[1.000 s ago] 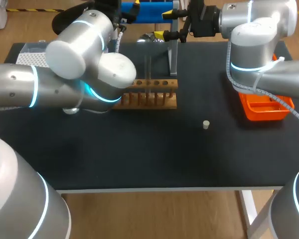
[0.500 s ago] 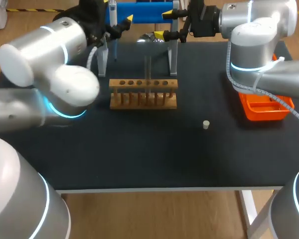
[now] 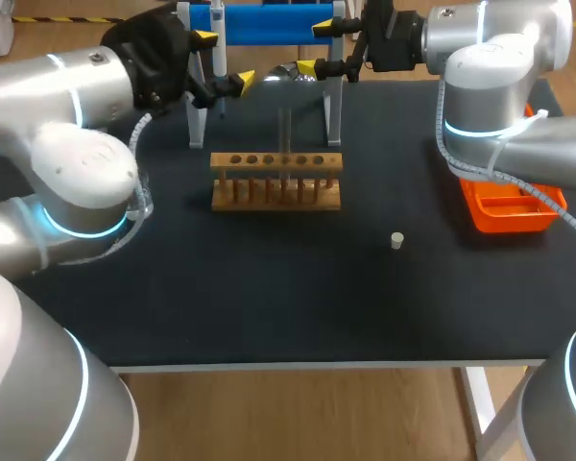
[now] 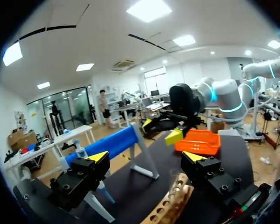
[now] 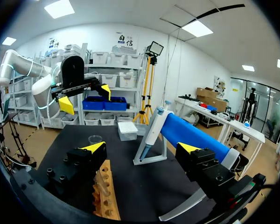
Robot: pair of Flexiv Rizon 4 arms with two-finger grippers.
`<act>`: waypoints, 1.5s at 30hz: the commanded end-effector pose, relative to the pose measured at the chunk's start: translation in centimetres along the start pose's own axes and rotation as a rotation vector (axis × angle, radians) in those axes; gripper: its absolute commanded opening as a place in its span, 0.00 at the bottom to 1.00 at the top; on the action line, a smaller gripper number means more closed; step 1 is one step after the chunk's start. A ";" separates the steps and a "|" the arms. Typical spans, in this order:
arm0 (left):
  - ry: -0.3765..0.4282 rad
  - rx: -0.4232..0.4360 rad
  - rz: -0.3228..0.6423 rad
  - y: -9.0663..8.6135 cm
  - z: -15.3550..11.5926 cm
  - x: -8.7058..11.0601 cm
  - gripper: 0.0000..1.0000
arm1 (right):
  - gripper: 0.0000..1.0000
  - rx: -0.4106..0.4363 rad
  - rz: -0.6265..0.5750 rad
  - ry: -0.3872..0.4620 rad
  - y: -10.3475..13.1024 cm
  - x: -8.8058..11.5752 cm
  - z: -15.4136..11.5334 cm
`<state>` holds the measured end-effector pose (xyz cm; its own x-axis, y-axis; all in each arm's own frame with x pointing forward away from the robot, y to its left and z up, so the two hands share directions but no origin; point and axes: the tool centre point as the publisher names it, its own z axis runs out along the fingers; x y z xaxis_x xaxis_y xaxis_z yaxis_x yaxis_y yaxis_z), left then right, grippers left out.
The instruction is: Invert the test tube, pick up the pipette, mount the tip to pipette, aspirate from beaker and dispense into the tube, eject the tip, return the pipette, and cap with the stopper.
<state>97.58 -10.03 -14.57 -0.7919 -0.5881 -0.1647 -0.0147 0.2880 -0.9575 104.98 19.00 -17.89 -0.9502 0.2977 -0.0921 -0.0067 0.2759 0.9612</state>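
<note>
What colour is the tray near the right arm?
The tray is orange, best seen in the head view.

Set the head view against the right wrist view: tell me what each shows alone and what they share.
Only the head view shows the stopper lying on the table and the orange tray. Only the right wrist view shows the white box past the stand. Both show the wooden rack, the pipette hanging on the blue-barred stand, and the left gripper, open.
</note>
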 end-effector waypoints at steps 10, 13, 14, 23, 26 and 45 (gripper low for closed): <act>0.534 0.030 -0.001 3.4 2.5 2.1 1.00 | 1.00 0.002 0.000 0.001 0.0 0.0 -0.1; 0.537 0.020 -0.012 3.8 2.9 2.3 1.00 | 1.00 0.002 0.000 0.001 0.0 0.0 -0.1; 0.536 0.018 -0.012 3.9 3.0 2.4 1.00 | 1.00 0.002 0.000 0.001 0.0 0.0 -0.1; 0.538 -0.006 0.010 4.6 4.4 4.3 1.00 | 1.00 0.002 0.000 0.001 0.0 0.0 -0.1; 0.524 -0.030 0.026 5.0 5.1 5.1 1.00 | 1.00 0.002 0.000 0.001 0.0 0.0 -0.1; 0.488 -0.146 0.013 8.6 8.5 6.8 1.00 | 1.00 0.002 0.000 0.001 0.0 0.0 -0.1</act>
<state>96.80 -17.32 -25.48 -0.9853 -0.1702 -0.0165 -0.0544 0.4033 -0.9135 104.98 19.01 -17.89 -0.9502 0.2977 -0.0921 -0.0067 0.2759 0.9612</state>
